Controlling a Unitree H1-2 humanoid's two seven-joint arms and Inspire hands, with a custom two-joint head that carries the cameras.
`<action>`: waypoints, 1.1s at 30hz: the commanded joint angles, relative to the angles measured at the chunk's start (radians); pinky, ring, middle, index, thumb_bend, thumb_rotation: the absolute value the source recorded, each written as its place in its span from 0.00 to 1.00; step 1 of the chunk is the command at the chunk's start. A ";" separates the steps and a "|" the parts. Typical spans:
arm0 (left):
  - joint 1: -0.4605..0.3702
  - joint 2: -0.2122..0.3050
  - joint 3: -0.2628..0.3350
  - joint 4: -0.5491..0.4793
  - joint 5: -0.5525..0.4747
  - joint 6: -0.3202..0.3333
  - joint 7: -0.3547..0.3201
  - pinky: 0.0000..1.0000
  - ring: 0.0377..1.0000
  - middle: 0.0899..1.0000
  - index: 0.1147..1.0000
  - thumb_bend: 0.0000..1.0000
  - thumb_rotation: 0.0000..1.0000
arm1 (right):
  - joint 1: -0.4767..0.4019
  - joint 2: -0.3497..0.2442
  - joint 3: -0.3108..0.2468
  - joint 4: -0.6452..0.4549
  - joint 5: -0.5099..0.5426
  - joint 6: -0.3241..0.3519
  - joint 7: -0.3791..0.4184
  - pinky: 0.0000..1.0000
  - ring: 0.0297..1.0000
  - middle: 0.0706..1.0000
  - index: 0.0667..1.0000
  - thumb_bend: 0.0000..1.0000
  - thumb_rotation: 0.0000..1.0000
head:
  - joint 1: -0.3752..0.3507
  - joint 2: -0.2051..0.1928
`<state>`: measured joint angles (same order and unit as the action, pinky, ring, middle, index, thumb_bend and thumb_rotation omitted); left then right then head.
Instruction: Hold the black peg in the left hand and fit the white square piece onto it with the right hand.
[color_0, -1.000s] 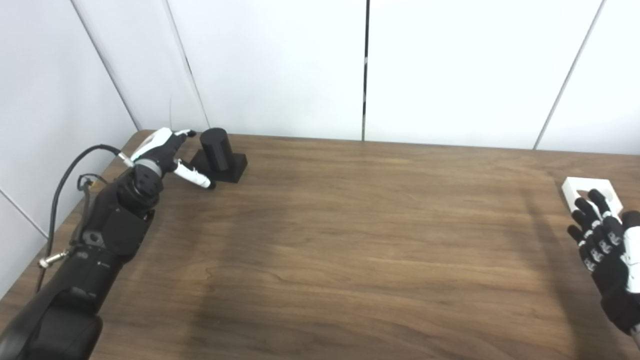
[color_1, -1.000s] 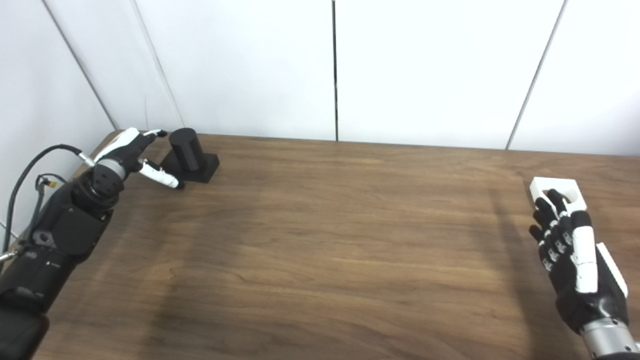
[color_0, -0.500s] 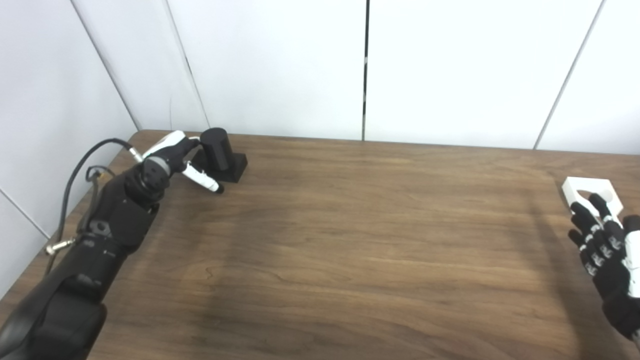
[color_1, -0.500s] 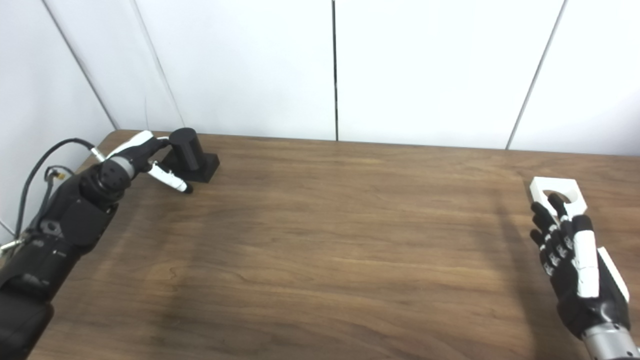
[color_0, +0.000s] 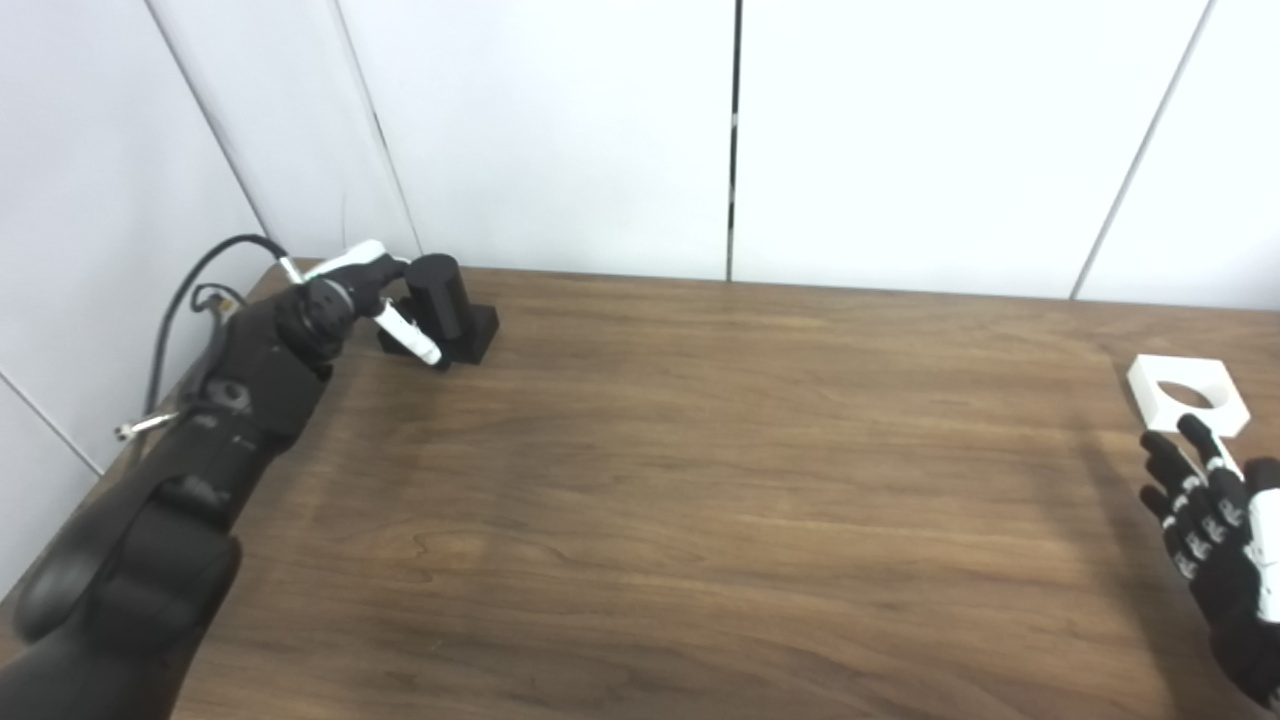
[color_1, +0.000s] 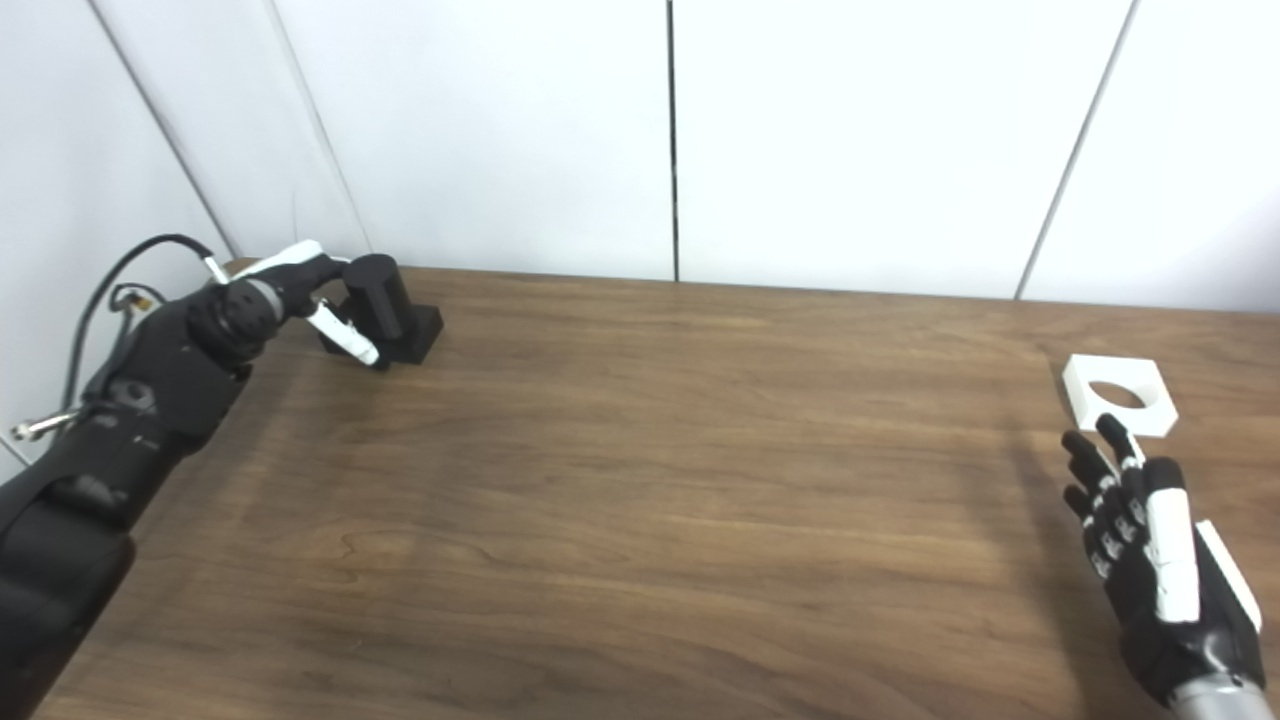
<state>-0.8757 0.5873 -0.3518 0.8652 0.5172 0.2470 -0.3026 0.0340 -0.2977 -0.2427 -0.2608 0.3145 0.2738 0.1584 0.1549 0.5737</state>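
both hands spread, left hand (color_0: 352, 295) against black peg (color_0: 437, 305), right hand (color_1: 1150, 545) near white square piece (color_1: 1117, 393)

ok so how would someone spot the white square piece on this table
Look to the right end of the wooden table. The white square piece lies flat there, just beyond the right hand. It is the only white block, with a round hole through its middle.

Black peg (color_0: 440, 308) upright at surface (color_0: 700, 470) far-left corner; left robot hand (color_0: 372, 292) spread against peg. White square piece (color_0: 1187, 393) far right of peg; right robot hand (color_0: 1215, 515) spread just before piece.
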 joint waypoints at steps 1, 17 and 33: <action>-0.093 0.010 -0.009 0.033 0.026 -0.038 0.046 1.00 1.00 1.00 0.87 0.97 0.16 | -0.013 -0.016 -0.011 -0.029 0.006 -0.042 0.007 1.00 1.00 0.95 1.00 0.61 1.00 | 0.000 0.000; -0.120 -0.037 -0.130 0.240 0.143 -0.202 0.322 1.00 1.00 0.87 0.44 0.57 0.07 | -0.015 -0.021 -0.041 -0.049 0.017 -0.016 -0.003 1.00 0.96 0.91 1.00 0.62 1.00 | 0.001 0.014; -0.096 -0.055 -0.137 0.247 0.147 -0.196 0.354 1.00 0.97 0.79 0.42 0.52 0.05 | -0.029 -0.021 -0.046 -0.034 0.027 -0.015 -0.003 1.00 0.98 0.93 1.00 0.63 1.00 | 0.010 0.017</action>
<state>-0.9485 0.5214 -0.4878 1.1142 0.6513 0.0425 0.0377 0.0368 -0.2986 -0.2763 -0.2716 0.3280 0.2780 0.1551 0.1641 0.5906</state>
